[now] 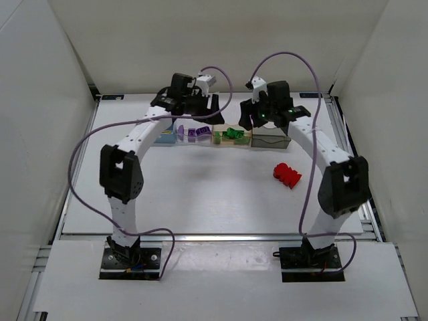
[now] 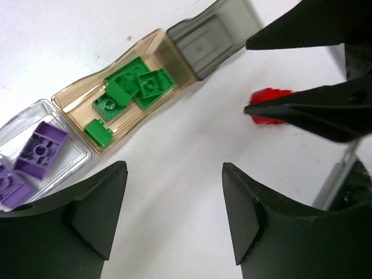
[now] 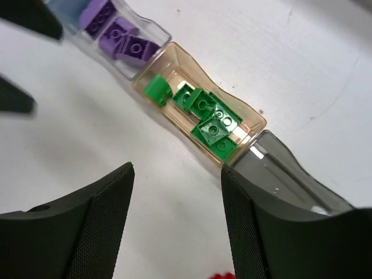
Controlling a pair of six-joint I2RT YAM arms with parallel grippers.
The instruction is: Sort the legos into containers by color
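Four containers stand in a row at the back of the table: blue (image 1: 164, 138), clear (image 1: 196, 134), pale orange (image 1: 232, 136) and smoky grey (image 1: 270, 139). Purple legos (image 2: 39, 151) lie in the clear one and green legos (image 3: 210, 118) in the orange one. A yellow piece (image 1: 180, 130) shows at the blue box's right end. The grey box (image 2: 203, 40) holds nothing I can see. A red lego (image 1: 287, 174) lies on the table in front of the grey box. My left gripper (image 2: 174, 174) and right gripper (image 3: 177, 174) hover open and empty above the row.
The table (image 1: 200, 194) is white, with white walls on three sides. A metal rail (image 1: 200, 235) runs across the table, just beyond the arm bases. The right gripper's fingers (image 2: 302, 104) reach into the left wrist view beside the red lego (image 2: 268, 106).
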